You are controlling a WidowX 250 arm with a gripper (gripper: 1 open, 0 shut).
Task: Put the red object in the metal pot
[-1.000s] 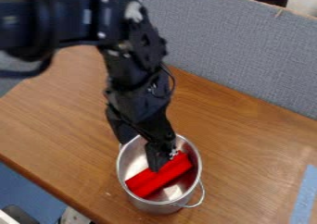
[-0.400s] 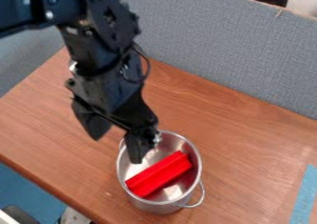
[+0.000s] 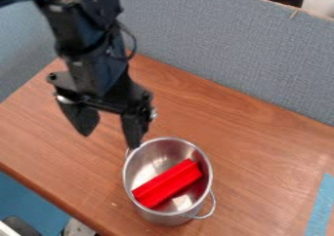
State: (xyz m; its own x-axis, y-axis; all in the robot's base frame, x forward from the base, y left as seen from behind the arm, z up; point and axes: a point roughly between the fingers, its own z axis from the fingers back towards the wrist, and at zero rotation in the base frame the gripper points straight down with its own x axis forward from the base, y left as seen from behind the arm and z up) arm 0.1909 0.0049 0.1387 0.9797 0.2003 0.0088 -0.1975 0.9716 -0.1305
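Red object (image 3: 171,183), a bright matte flat block, lies slanted inside the metal pot (image 3: 146,154), its lower left end resting against the inner wall. Shiny and round, the pot stands near the wooden table's (image 3: 248,133) near edge. Left of it hangs the gripper (image 3: 107,126), fingers apart, holding nothing; the arm's top is cut off.
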